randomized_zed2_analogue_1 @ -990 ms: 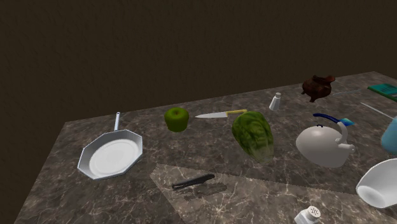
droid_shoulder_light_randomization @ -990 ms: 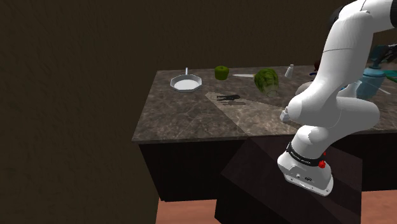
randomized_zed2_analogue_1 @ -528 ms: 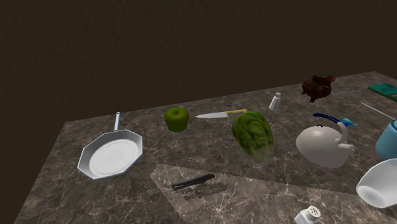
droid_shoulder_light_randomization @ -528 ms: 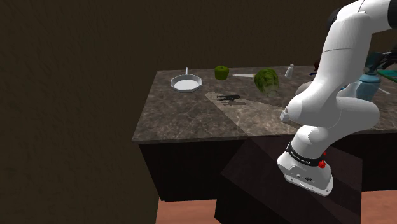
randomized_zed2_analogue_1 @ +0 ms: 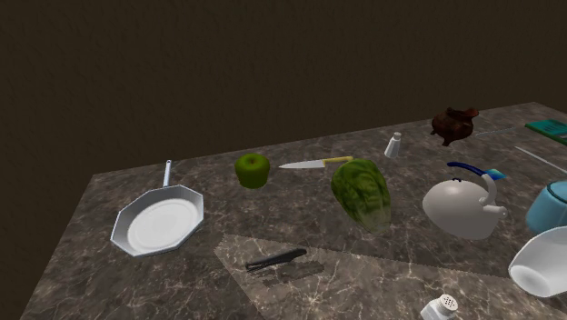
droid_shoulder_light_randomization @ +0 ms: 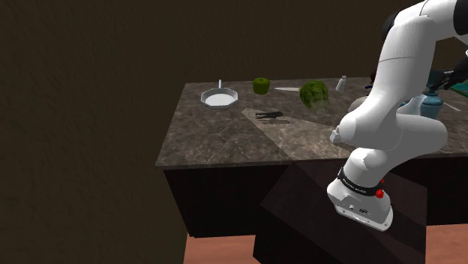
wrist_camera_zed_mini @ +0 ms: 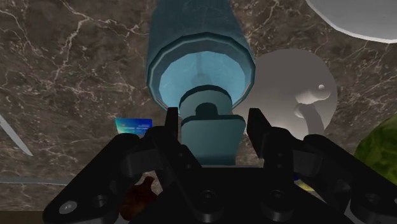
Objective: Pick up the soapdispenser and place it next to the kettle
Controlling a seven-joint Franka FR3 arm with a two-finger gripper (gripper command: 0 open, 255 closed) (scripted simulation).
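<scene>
Clerk: Item one, change since a second ago: soap dispenser (randomized_zed2_analogue_1: pixel 548 205) sits lower at the second exterior view's right edge, sunk toward the counter (randomized_zed2_analogue_1: pixel 182 282).

Checker: Holder?

Clerk: Gripper (wrist_camera_zed_mini: pixel 213 122), part closed. Its fingers (wrist_camera_zed_mini: pixel 170 127) clasp the teal pump head from both sides, with no gap showing.

Checker: Location?

Clerk: Above the counter, just beside the white kettle (randomized_zed2_analogue_1: pixel 462 209), on the kettle's right in the second exterior view. White bowl (randomized_zed2_analogue_1: pixel 543 262) stands in front and hides the base, so contact with the counter cannot be told.

Checker: Bearing from the gripper?

Clerk: Straight ahead of it. The blue body runs directly away from the fingers toward the marbled surface.

Checker: Long axis, heading?

Clerk: Upright. Pump end up in the hand, base down. Which way the nozzle faces cannot be told.

Checker: Remaining move?

Clerk: By judgement, a short straight descent along that axis, then release. Kettle on one side, bowl close on another; little room for drift.
</scene>
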